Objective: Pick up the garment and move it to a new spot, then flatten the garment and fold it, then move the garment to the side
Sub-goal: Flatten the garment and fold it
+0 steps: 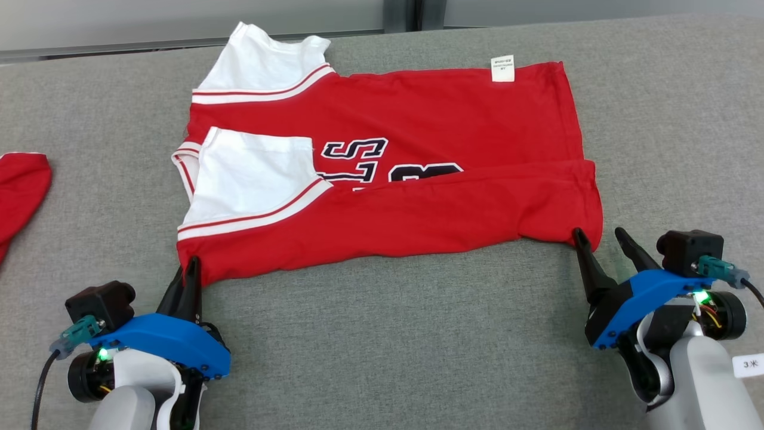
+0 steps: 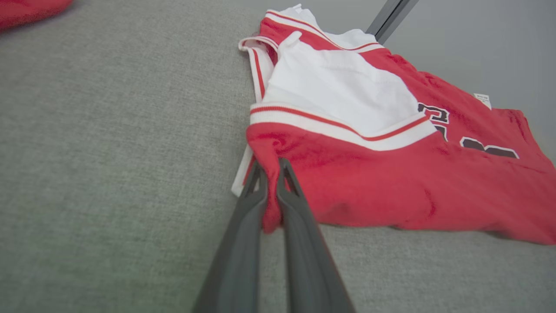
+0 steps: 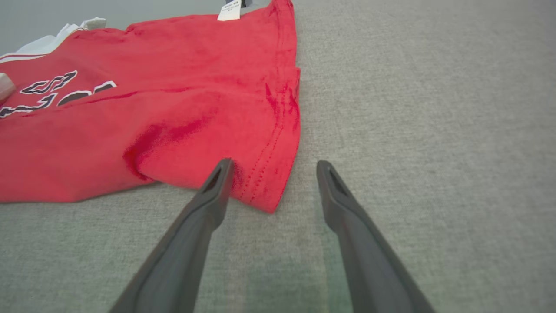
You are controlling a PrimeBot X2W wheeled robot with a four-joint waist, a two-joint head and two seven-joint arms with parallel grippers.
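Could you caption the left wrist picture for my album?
Left claw pinching a corner of the red jersey on grey fabric.

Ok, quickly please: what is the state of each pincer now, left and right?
Left pincer: closed, pinching a near corner of the red garment.
Right pincer: open, holding nothing, at the garment's other near corner.

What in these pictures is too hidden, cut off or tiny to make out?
Black lettering on the red and white cloth jersey: head view, partly covered by the jersey's own folded-over red flap.
Small white label at its far edge: head view, print too small to read.
Second red cloth: head view, cut off by the left edge.
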